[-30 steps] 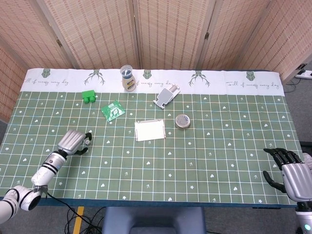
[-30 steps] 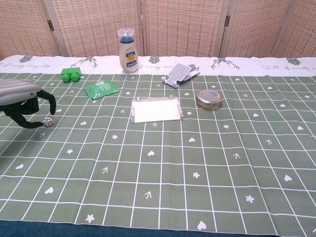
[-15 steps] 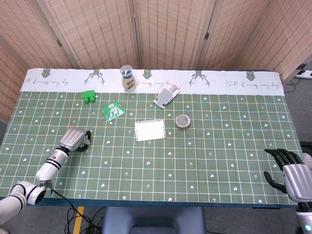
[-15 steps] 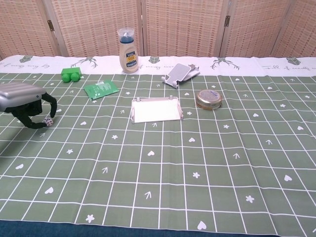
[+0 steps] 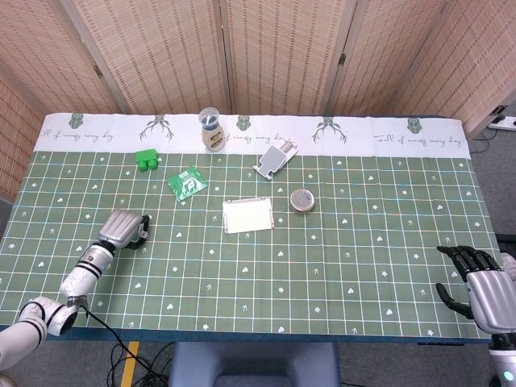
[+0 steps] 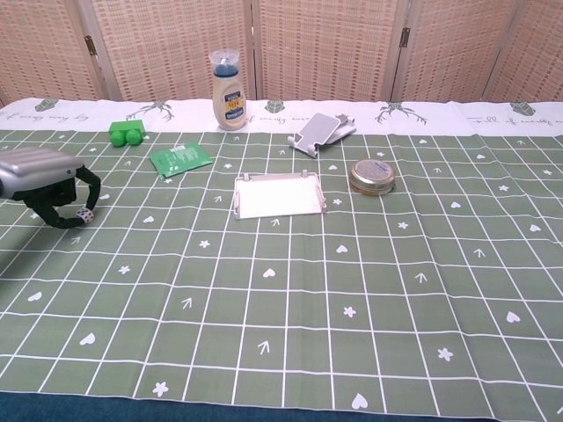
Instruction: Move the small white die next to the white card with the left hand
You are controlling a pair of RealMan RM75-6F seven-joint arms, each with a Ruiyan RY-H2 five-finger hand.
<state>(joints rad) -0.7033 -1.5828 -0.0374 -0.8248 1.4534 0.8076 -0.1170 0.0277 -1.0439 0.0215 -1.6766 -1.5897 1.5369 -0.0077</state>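
Note:
The small white die (image 6: 84, 214) sits on the green cloth at the far left; in the head view my left hand partly hides it. My left hand (image 5: 123, 230) (image 6: 46, 183) arches over the die, with dark fingers (image 6: 91, 190) and the thumb curled around it and pinching it against the cloth. The white card (image 5: 247, 215) (image 6: 278, 197) lies flat near the table's middle, well to the right of the die. My right hand (image 5: 480, 290) hovers over the near right corner, holding nothing, its fingers apart.
A lotion bottle (image 5: 212, 131) (image 6: 229, 79) stands at the back. A green block (image 5: 146, 160) (image 6: 127, 133) and a green packet (image 5: 187, 183) (image 6: 179, 159) lie farther back than the die and the card. A phone stand (image 5: 275, 157) and a round tin (image 5: 302, 200) sit right of the card.
My left hand has come down and in over the die, its fingers curling closer around it. The die has barely shifted. The right hand has not moved.

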